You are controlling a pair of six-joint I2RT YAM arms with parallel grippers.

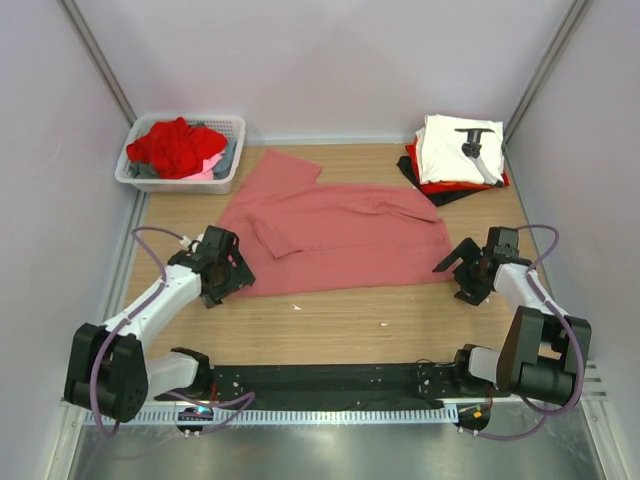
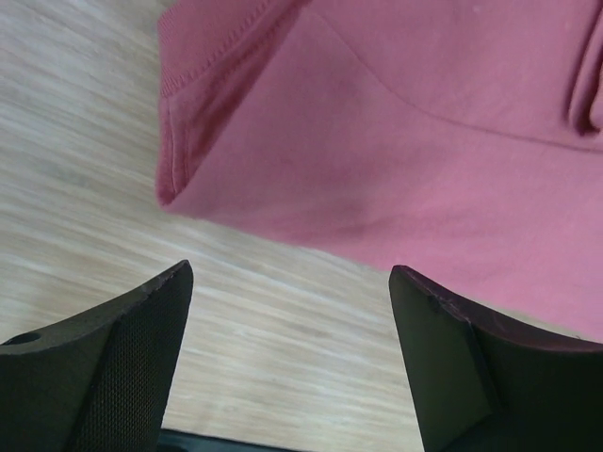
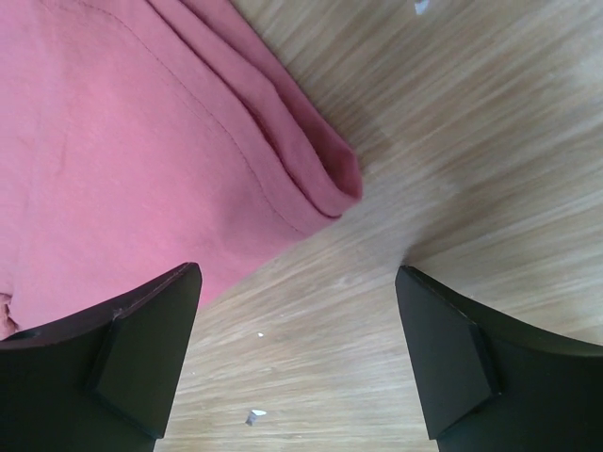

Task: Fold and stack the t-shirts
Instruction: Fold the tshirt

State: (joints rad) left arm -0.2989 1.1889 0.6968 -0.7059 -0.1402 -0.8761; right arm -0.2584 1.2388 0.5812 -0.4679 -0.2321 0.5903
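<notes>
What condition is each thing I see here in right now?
Salmon-pink t-shirt: spread out, partly folded, ungripped.
Stack of t-shirts: folded, white t-shirt on top.
Basket: holds crumpled red and grey t-shirts.
Left end effector: open, empty.
Right end effector: open, empty.

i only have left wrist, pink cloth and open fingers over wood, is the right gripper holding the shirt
Observer: No. The right gripper is open over the table, beside a folded corner of the salmon-pink shirt.
Operator: any shirts stacked already
Observer: Yes, far right: a white tee tops a red tee and a black tee.
Operator: anything left to fold
Observer: A basket at the far left holds red cloth and grey cloth.
</notes>
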